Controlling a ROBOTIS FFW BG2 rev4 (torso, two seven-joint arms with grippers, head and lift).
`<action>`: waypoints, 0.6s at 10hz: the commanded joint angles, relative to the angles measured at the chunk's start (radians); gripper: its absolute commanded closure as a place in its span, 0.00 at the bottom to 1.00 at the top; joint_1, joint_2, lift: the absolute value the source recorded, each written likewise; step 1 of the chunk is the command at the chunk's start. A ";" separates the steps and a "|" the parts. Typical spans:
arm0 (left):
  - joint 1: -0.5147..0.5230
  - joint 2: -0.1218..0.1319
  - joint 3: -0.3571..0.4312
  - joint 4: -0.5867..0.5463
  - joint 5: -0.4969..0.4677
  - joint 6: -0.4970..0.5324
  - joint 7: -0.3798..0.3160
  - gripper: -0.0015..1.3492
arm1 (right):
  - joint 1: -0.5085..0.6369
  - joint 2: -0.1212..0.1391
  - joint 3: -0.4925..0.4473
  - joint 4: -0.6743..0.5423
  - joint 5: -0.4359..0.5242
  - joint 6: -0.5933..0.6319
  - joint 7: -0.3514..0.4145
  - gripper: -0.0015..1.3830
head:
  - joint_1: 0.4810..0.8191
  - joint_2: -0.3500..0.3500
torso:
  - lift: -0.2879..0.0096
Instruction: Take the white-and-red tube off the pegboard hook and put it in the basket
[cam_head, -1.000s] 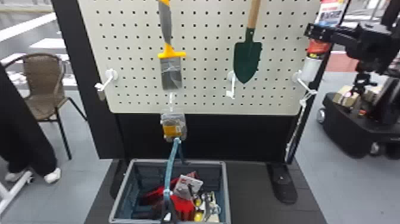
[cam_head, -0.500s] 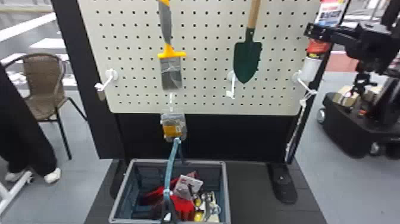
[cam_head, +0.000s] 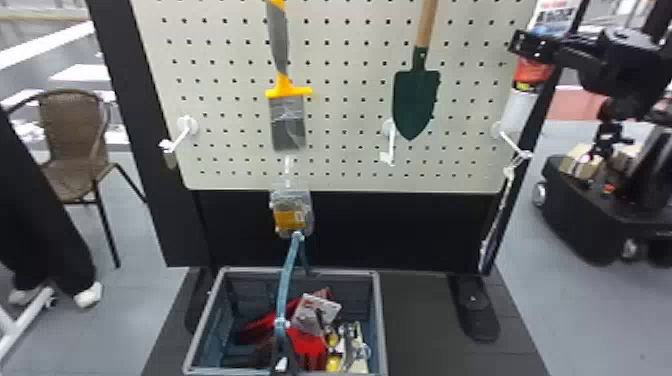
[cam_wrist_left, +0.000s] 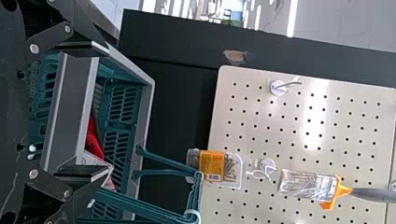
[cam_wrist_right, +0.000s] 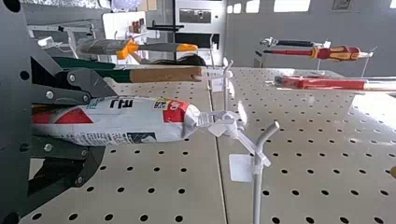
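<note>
Right gripper (cam_head: 531, 49) clamped around the white-and-red tube (cam_wrist_right: 149, 119), whose tie (cam_wrist_right: 250, 143) meets the hook (cam_wrist_right: 257, 196) just ahead of the fingertips! Left gripper (cam_wrist_left: 102, 111) gapes, the basket (cam_wrist_left: 72, 112) beyond its spread fingers.

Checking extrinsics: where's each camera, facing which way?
Head: on the head, looking forward and down at pegboard and basket; right arm shows.
Left: on the wrist, facing basket and pegboard; left gripper shows, open.
Right: on the wrist, facing across the pegboard; right gripper holds the white-and-red tube.
Head and left both show the basket.
</note>
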 joint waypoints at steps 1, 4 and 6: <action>0.000 0.000 -0.001 -0.001 0.000 0.000 0.000 0.29 | 0.004 0.002 0.000 -0.019 -0.007 0.002 -0.003 0.78 | 0.20 0.50 | 0.63; 0.002 0.000 0.005 -0.001 0.003 0.002 0.000 0.29 | 0.015 0.006 -0.001 -0.054 -0.012 0.003 -0.012 0.78 | 0.20 0.50 | 0.63; 0.004 0.000 0.006 -0.001 0.003 0.003 0.000 0.29 | 0.024 0.008 -0.003 -0.078 -0.014 0.006 -0.018 0.78 | 0.20 0.50 | 0.63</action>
